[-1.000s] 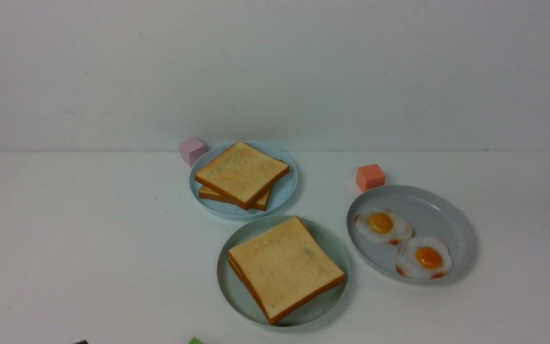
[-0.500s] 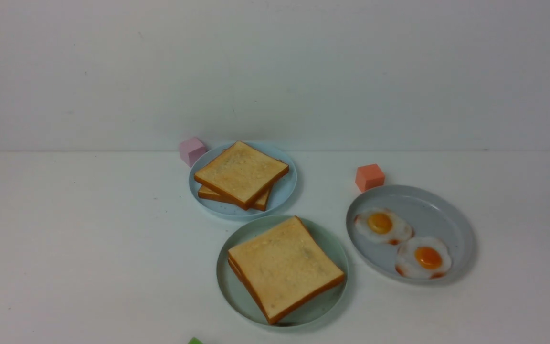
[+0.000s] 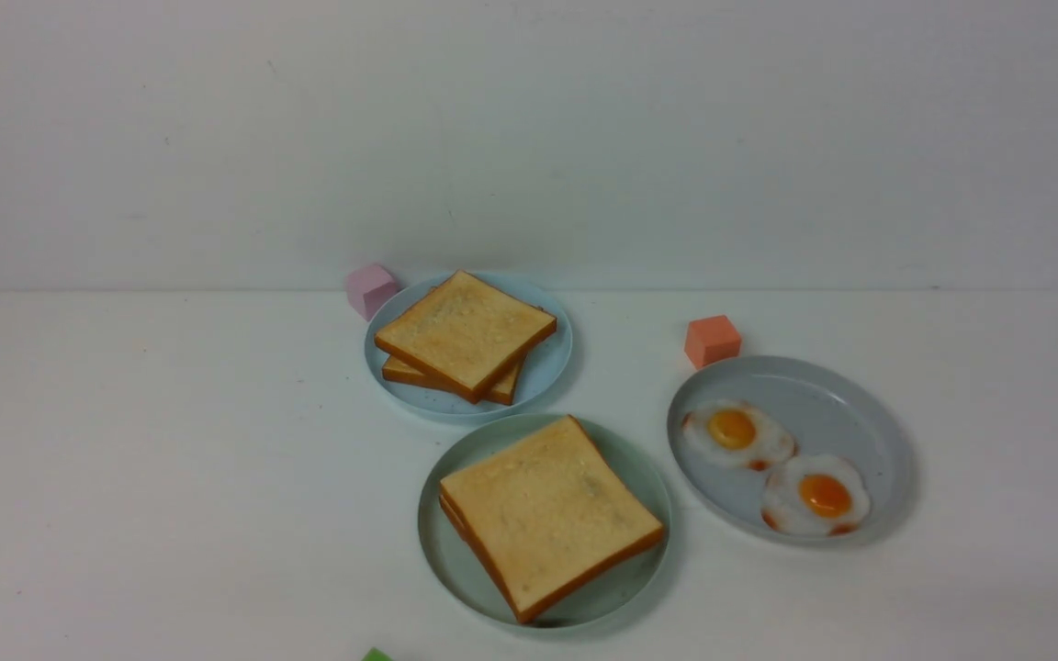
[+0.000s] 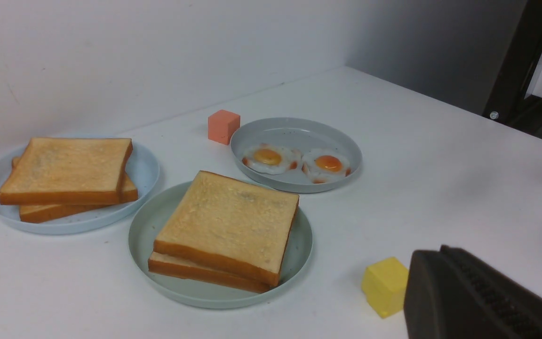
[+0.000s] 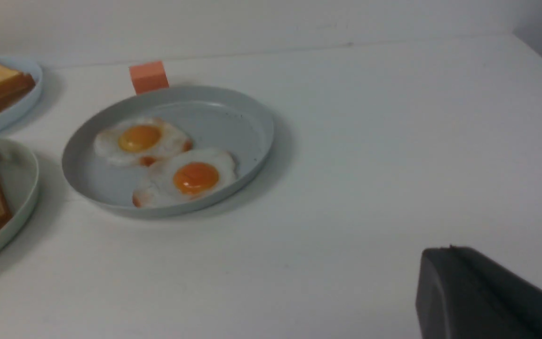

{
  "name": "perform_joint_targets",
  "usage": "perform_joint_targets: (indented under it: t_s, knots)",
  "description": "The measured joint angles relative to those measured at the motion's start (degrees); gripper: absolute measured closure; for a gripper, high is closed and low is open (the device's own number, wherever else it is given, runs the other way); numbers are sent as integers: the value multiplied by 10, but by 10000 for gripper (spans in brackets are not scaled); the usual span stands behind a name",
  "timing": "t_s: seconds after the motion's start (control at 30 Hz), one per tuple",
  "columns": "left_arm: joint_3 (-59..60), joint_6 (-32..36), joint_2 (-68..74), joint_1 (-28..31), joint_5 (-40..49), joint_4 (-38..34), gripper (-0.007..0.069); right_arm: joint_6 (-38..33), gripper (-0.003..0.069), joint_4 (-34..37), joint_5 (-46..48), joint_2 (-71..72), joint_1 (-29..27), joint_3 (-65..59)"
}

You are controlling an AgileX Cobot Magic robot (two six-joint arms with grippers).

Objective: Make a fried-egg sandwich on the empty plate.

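And there it sits, lower centre of the front view: a fried-egg sandwich with square golden toast slices and orange-brown crusts, laid on the pale mint-green round plate with a shallow rim! One slice rests over another, a little askew, and whatever filling lies between them is hidden from us. At right centre, two white toy fried eggs with orange yolks lie on the round grey plate; upper left of centre, more golden toast is stacked on the smaller light-blue plate. Both sets of fingers are closed together with nothing between them, the left dark fingers and the right dark fingers alike, well apart from the food. The build looks finished, or very nearly, so the step in hand seems to be parking the arms. Doing it well means keeping both clear of that mint rim, moving smoothly and leaving the top slice alone; a late nudge could slide it off its partner. If squaring is wanted, a light touch on the crust should do.
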State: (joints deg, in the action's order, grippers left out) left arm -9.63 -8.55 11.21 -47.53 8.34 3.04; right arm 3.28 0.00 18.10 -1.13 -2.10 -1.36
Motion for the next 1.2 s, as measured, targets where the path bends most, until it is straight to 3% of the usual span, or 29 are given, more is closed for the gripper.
perform_joint_targets:
  t_s: [1.07, 1.2]
  knots:
    - [1, -1, 0, 2, -4, 9, 606, -2, 662, 11, 38, 17, 0, 3]
    - [1, -1, -16, 71, -47, 4, 603, -2, 661, 11, 38, 17, 0, 3]
